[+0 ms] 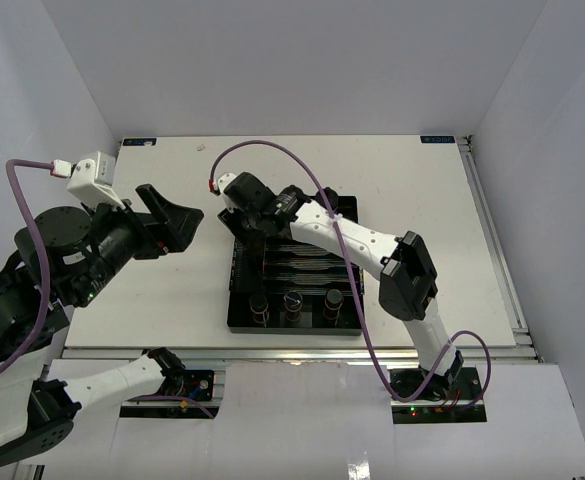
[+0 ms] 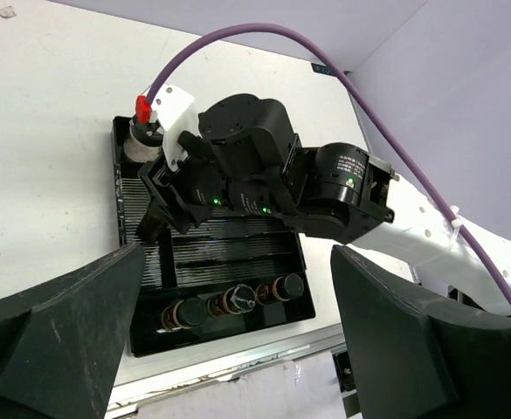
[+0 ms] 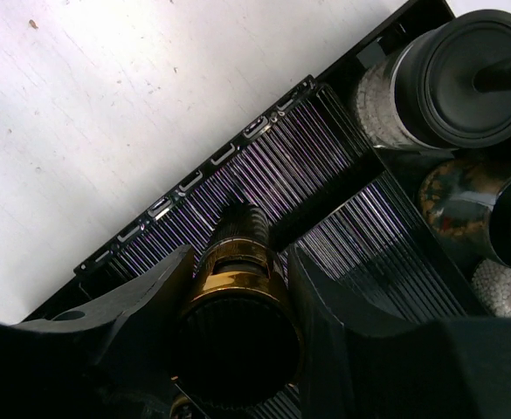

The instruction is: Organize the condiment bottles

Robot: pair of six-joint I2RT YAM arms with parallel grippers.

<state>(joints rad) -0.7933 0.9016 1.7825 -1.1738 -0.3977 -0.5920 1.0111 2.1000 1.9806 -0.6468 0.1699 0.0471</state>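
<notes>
A black tray (image 1: 234, 318) holds three black-capped condiment bottles in its near row (image 1: 259, 305) (image 1: 293, 302) (image 1: 333, 302); they also show in the left wrist view (image 2: 238, 299). Squat bottles with wide knobbed lids (image 3: 447, 83) (image 3: 469, 205) stand at the tray's far end. My right gripper (image 3: 239, 255) is shut on a slim dark bottle with an amber neck (image 3: 238, 323), held just above the ribbed tray floor (image 3: 264, 148) near the tray's left rim. My left gripper (image 1: 177, 222) is open and empty, raised left of the tray; its fingers (image 2: 63, 340) frame the tray.
The white table (image 1: 392, 190) has a metal rail along its near edge (image 1: 302, 352). The right arm (image 1: 352, 240) and its purple cable (image 1: 272, 150) stretch over the tray. White walls enclose the back and sides.
</notes>
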